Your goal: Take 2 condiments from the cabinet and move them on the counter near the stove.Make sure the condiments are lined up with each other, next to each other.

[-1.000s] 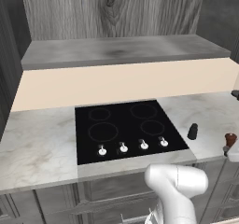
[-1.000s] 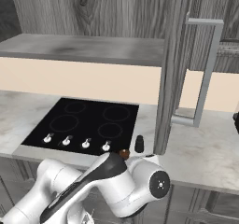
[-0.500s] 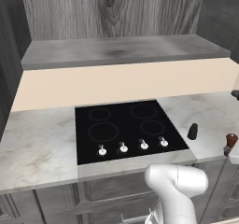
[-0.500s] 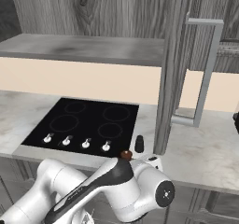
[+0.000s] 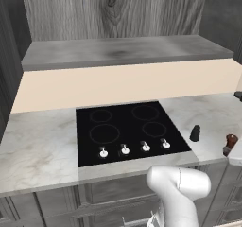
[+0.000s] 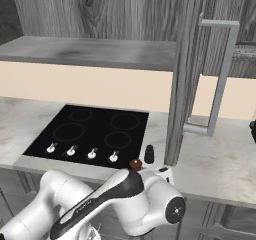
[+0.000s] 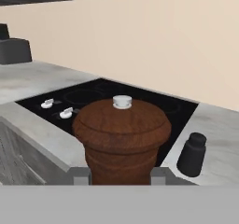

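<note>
Already I count one condiment placed: the black shaker (image 5: pixel 194 133) stands on the table (image 5: pixel 38 145) just right of the stove (image 5: pixel 127 129). My pincer (image 7: pixel 120 175) is clenched on the brown wooden mill (image 7: pixel 121 139), which sits low at the table's front edge, near the black one but, by my reading, not yet beside it. Left for me: set the mill down next to the shaker, lined up, then release.

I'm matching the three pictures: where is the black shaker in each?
Left base view: black shaker on the counter, right of the stove.
Right base view: right of the stove's front corner.
Hand view: lower right, beside the brown mill.
Shared landmark: the stove.
</note>
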